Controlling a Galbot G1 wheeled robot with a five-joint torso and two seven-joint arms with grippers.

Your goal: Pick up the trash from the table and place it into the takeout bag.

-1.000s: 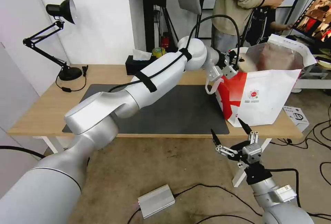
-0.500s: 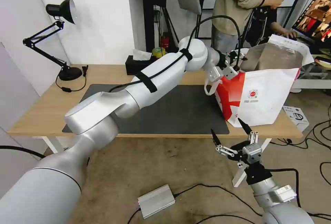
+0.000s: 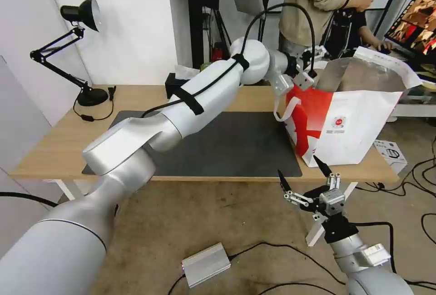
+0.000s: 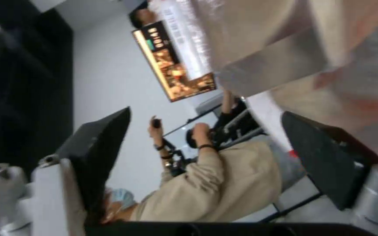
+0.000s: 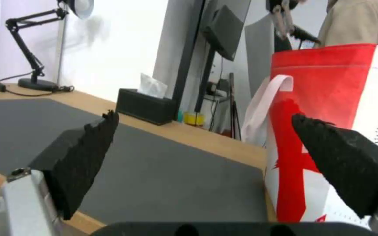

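Left gripper (image 3: 312, 61) sits just above the near-left corner of the takeout bag's (image 3: 354, 127) mouth, jaws spread and holding nothing; the left wrist view shows both fingers (image 4: 101, 147) wide apart with people, a monitor and the bag's foil lining beyond them. Right gripper (image 3: 305, 177) is parked below the bag, off the front edge of the table (image 3: 54, 149), jaws likewise spread and empty.

Status as I read it from the station:
- The bag stands at the table's right end, just right of the dark mat (image 3: 236, 145), mouth open, white handle hanging at its left side.
- No bowl or cup is visible on the mat or the bare wood to the left of the bag. I judge the pick-and-place work to be done or nearly so; the bag's contents are hidden from me.
- Tissue box (image 5: 147, 109) and desk lamp (image 3: 77, 49), both well left of the bag, are not trash and stay put.

Change from one second ago: the left gripper then held a beige bowl over the bag's mouth. The bowl is now gone from the jaws, and the gripper has risen slightly above the bag's rim. The right gripper has not moved.
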